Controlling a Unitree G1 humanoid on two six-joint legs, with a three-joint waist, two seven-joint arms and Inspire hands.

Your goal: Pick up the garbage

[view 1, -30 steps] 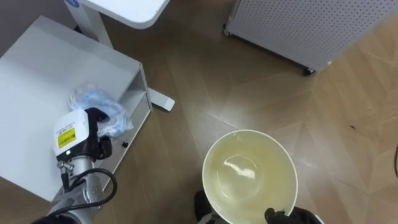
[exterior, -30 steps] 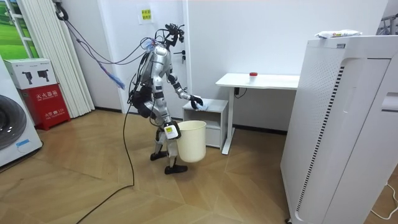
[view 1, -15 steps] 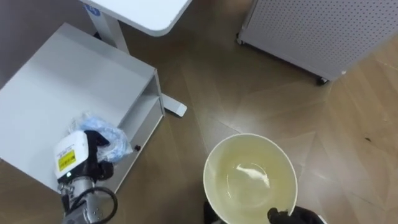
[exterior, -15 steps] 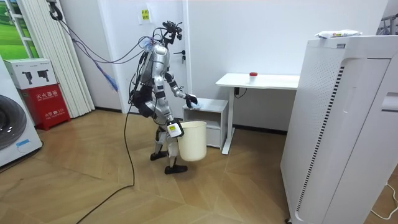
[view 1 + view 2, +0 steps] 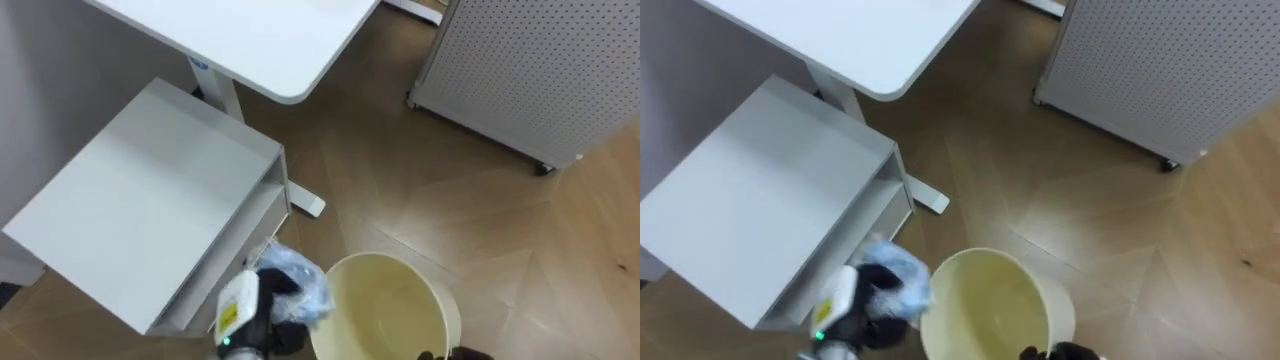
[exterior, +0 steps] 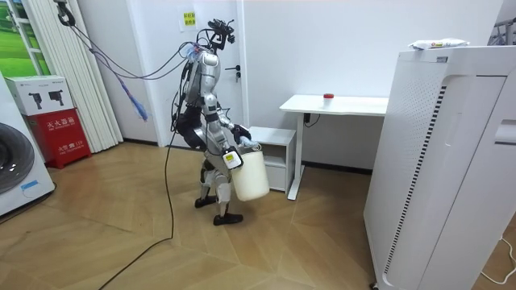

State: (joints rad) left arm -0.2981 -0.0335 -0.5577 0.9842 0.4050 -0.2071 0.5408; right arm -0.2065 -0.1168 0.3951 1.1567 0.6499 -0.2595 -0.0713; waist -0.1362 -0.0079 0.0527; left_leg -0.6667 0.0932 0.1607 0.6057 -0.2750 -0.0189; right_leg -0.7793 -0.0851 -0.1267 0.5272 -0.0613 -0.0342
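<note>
— 1 thing to check: whereabouts of the garbage point(image 5: 302, 285).
— Off the white cabinet point(image 5: 150, 190) within the last half second. Clutched now in the left robot hand point(image 5: 272, 320), fingers curled round crumpled blue-and-white plastic, right against the bucket point(image 5: 448, 300) rim at 9 o'clock.
— Over the opening yet?
— Hard to tell; at the edge, touching or just outside. No sign of a drop so far.
— And holding the bucket?
— Right robot hand point(image 5: 455, 354) at 5 o'clock, dark fingers hooked over the rim. Carried clear of the floor point(image 5: 400, 180) and tilted, going by the room view, a little higher than earlier.
— Meaning for the task?
— Picking done, probably; dropping left. Calls for a short swing toward 3 o'clock, then opening the fingers above the bucket. Worth watching: light plastic snagging on the rim and sliding down outside.
</note>
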